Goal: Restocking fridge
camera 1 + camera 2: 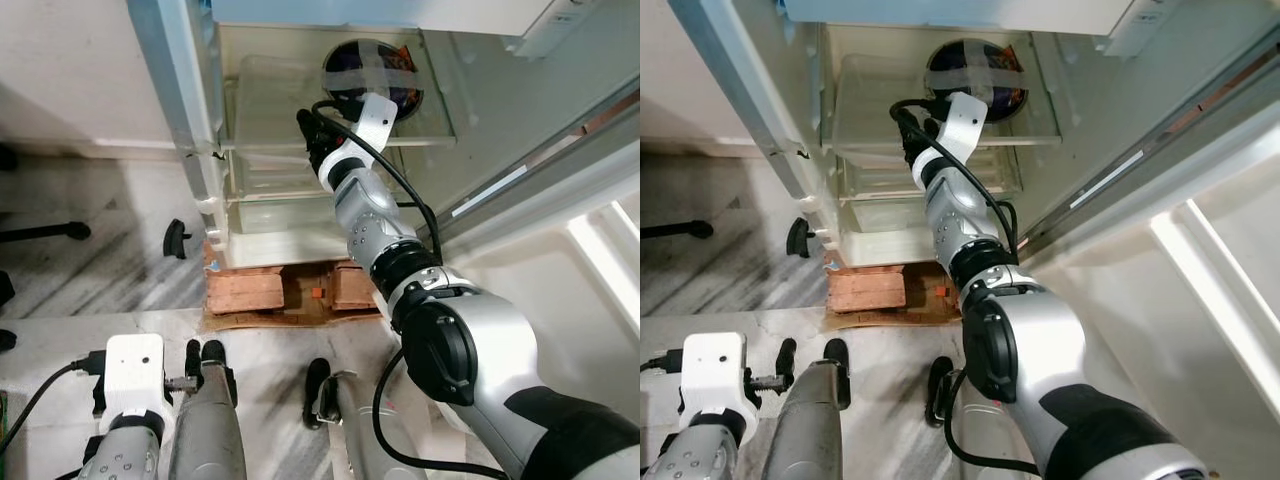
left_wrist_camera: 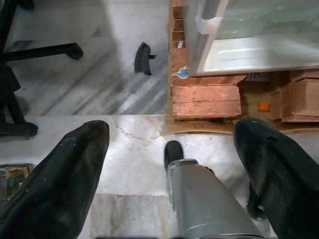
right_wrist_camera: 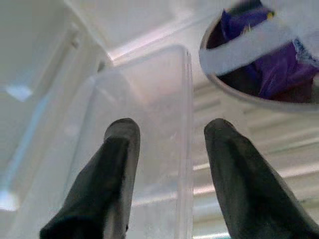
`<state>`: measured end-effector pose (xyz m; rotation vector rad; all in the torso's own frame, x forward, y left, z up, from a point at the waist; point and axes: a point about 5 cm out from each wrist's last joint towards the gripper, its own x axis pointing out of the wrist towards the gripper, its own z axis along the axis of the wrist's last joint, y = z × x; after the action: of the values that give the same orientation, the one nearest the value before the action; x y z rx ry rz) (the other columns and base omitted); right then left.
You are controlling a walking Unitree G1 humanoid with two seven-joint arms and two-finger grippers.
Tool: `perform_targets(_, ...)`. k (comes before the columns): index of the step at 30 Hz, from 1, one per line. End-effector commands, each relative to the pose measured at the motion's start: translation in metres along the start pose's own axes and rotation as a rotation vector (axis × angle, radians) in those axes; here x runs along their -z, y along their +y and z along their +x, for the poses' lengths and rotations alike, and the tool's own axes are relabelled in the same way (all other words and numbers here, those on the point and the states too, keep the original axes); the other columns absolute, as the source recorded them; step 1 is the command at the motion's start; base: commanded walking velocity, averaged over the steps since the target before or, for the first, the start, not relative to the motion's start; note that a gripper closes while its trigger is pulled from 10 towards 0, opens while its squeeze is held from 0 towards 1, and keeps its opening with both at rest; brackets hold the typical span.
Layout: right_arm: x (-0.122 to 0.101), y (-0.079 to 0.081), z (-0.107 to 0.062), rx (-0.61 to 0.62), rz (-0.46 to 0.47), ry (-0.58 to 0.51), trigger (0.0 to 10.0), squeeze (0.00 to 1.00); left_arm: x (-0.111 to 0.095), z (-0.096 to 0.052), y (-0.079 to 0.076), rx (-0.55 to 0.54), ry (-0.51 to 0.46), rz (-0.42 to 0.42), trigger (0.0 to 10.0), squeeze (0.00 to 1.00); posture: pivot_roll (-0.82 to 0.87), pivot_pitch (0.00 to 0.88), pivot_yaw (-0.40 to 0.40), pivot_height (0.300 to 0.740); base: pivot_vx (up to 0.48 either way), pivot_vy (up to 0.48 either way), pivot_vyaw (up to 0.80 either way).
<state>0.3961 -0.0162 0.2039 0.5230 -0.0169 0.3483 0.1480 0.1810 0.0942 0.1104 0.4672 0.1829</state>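
The fridge stands open and my right arm reaches up into it. A clear plastic container [image 1: 268, 92] sits on the glass shelf [image 1: 440, 130]. Next to it stands a dark round bowl [image 1: 372, 68] of purple-wrapped items, with pale tape strips across the top. My right gripper [image 3: 169, 127] is open, and its two fingers straddle the container's [image 3: 149, 94] side wall near the bowl [image 3: 264, 64]. Nothing is held. My left gripper [image 2: 172, 129] hangs low over the marble floor, open and empty.
The open fridge door [image 1: 180, 80] stands on the right. Clear drawers [image 1: 270, 200] sit below the shelf. Red bricks [image 1: 245, 290] prop up the fridge base. A small black object [image 1: 175, 238] and a chair base [image 1: 40, 232] lie on the floor to the left.
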Motion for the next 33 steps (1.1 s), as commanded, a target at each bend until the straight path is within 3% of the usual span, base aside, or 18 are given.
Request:
perform_targets(1,0.021,0.067,0.000,-0.144,0.063,0.047,10.0,1.00,0.007,0.000,-0.001,-0.006,0.031,0.003,10.0,0.00,0.45,0.351,-0.210,0.740,0.000,0.000,0.00)
perform_targets(6,0.007,0.062,0.004,-0.136,0.004,-0.004,10.0,1.00,0.002,0.008,-0.003,-0.003,0.007,0.001,10.0,0.00,0.45,0.326,-0.210,0.740,0.000,0.000,0.00)
perform_targets(14,-0.021,0.034,0.008,-0.143,-0.166,-0.093,10.0,1.00,-0.010,0.029,-0.007,0.008,-0.051,-0.007,10.0,0.00,0.41,0.268,-0.215,0.740,0.000,0.000,0.00)
perform_targets(22,-0.028,0.010,0.002,-0.282,-0.203,-0.102,10.0,1.00,-0.012,0.036,-0.011,0.012,-0.067,-0.015,10.0,0.00,0.39,0.235,-0.213,0.740,0.000,0.000,0.00)
perform_targets(33,-0.022,-0.017,-0.011,-0.417,-0.243,-0.044,10.0,1.00,-0.020,0.048,-0.010,0.021,-0.102,-0.009,10.0,0.00,0.38,0.201,-0.191,0.740,0.000,0.000,0.00)
